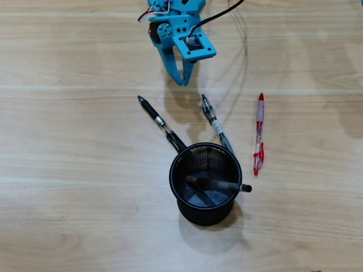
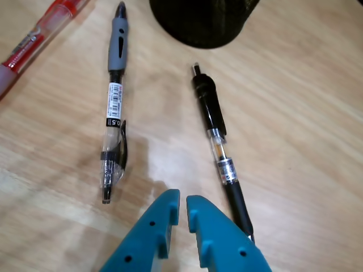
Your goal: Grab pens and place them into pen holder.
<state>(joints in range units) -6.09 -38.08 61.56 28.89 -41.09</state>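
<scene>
My blue gripper (image 1: pixel 182 79) hangs at the top of the overhead view, shut and holding nothing, its tips pointing at the pens. In the wrist view the gripper (image 2: pixel 183 198) has only a thin slit between its fingers. A black pen (image 1: pixel 161 124) (image 2: pixel 218 147) lies just beyond them, its end passing under the right finger. A grey-grip pen (image 1: pixel 215 122) (image 2: pixel 115 102) lies beside it. The red pen (image 1: pixel 259 133) (image 2: pixel 39 34) lies farther out. The black mesh pen holder (image 1: pixel 204 215) (image 2: pixel 201 22) stands past the pens, with one pen (image 1: pixel 218 182) lying across its inside.
Everything rests on a pale wooden table (image 1: pixel 68 170). A black cable (image 1: pixel 218 14) runs from the arm at the top of the overhead view. Both black pens on the table point toward the holder's near side.
</scene>
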